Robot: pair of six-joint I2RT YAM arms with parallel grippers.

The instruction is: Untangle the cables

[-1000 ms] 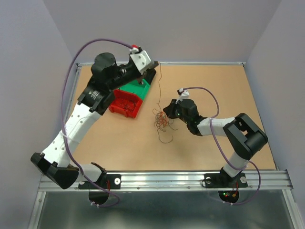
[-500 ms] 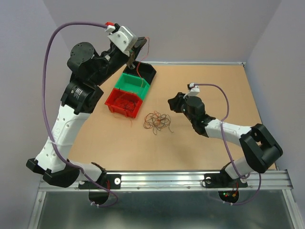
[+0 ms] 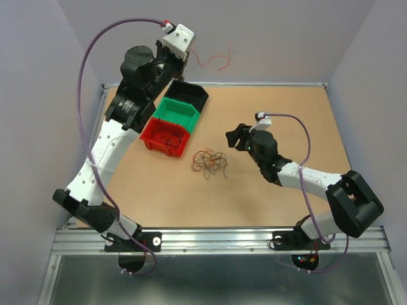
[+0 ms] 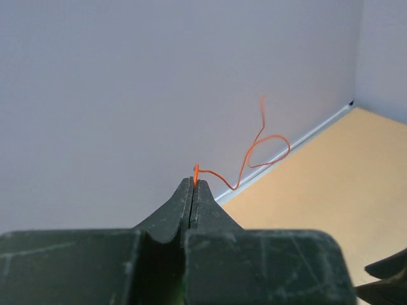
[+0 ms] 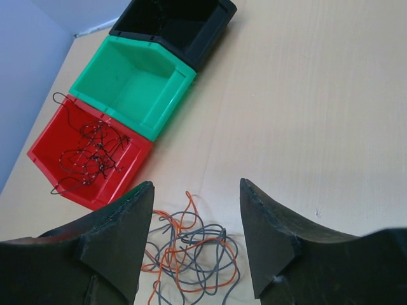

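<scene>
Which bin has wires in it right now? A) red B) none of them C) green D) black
A: the red bin holds a tangle of dark strands, while the green bin and black bin show only bare plastic inside.

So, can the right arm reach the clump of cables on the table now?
Probably yes: the right gripper hangs open close to the clump of cables, and nothing lies between them.
</scene>
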